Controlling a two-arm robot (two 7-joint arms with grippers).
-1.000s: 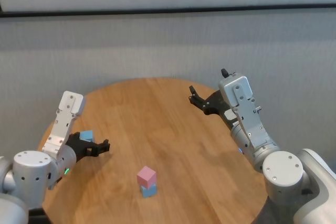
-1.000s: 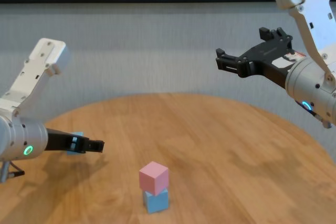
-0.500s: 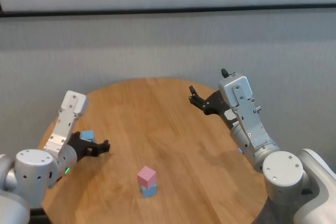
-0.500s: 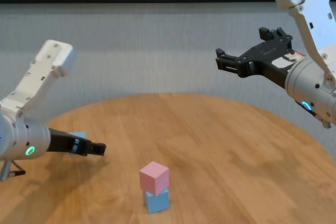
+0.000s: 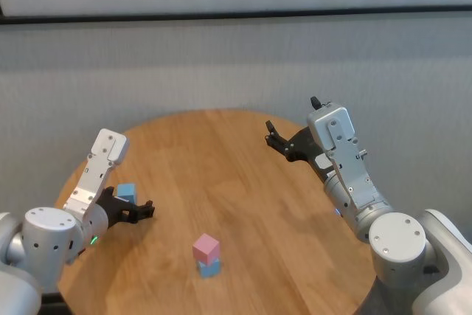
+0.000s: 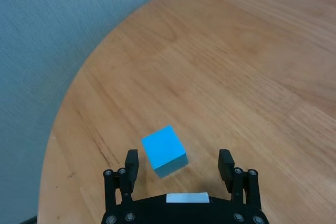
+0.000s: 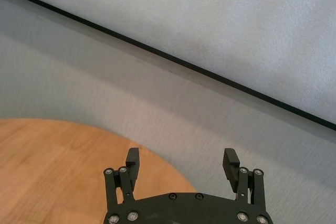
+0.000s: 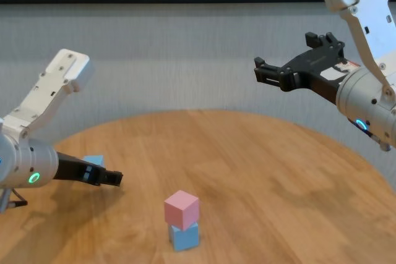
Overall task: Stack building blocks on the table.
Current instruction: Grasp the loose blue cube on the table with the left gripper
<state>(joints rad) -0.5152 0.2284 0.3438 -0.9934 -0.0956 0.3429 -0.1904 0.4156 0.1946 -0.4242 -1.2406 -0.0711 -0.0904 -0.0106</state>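
- My left tool [image 6: 179,162] sits low over the left side of the tabletop [image 5: 243,182], and its fingers [image 6: 226,162] are spread wide, gripping nothing.
- In the chest view my left tool [image 8: 110,178] covers part of the loose light blue block [image 8: 94,161]; only its top and one corner peek out behind the dark fingers.
- From the head view that block [image 5: 125,192] is partly behind my left forearm too, so I can't judge there whether the fingers touch it.
- The left wrist view settles it: the loose light blue block [image 6: 164,150] lies flat on the wood between the two fingers, nearer one of them, with wood showing on both sides, so no contact.
- My wrist cameras cut off the tool bodies at the frame edge; only fingers and the mounting plate show.
- The pink block [image 5: 206,248] sits on top of another light blue block [image 5: 209,268] near the front middle of the tabletop, well apart from both tools.
- In the chest view the pink block [image 8: 181,209] sits turned a little against the blue block [image 8: 185,236] beneath and hides that one's top face.
- All three blocks look like small matte cubes of equal size.
- My right tool [image 5: 282,140] hangs high above the far right of the tabletop, fingers [image 7: 229,161] released and empty, facing the grey wall [image 7: 157,93].
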